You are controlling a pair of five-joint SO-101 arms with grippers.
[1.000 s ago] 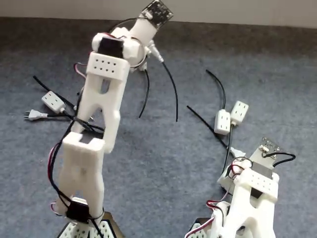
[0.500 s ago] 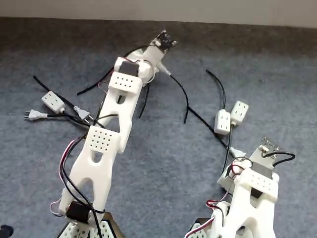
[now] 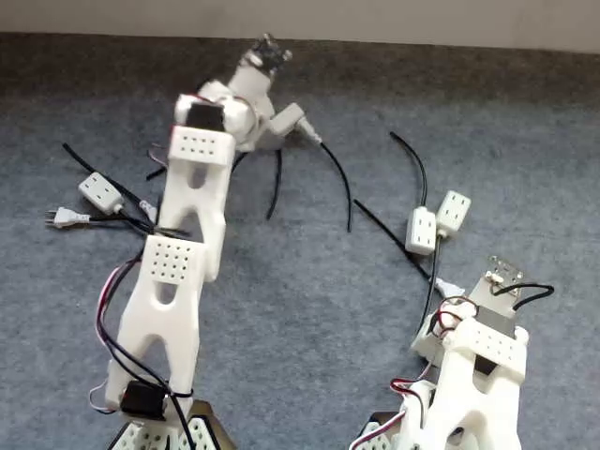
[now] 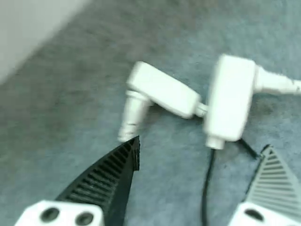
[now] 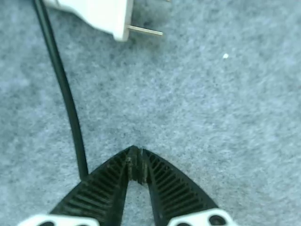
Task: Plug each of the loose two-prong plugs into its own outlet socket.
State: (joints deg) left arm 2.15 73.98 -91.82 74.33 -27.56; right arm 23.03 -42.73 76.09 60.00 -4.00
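Carpet [image 5: 211,103] grey and fuzzy, ribbed left claw [image 4: 202,143] spread over boxy white socket [image 4: 230,101], right claw [image 5: 138,155] clenched

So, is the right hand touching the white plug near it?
Apart. The right wrist view shows bare carpet between the shut right hand and the white plug.

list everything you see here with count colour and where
carpet: one, grey-blue, under everything
socket: one, white, left side
pronged plugs: two, white, beside that socket, unplugged
joined plug and socket: two pairs, white, far side near the wall
blocks: two, white, touching, centre right
third loose plug: one, white, near right
cables: several, black, trailing from the white pieces
left gripper: one, black and white, open
right gripper: one, black and white, shut
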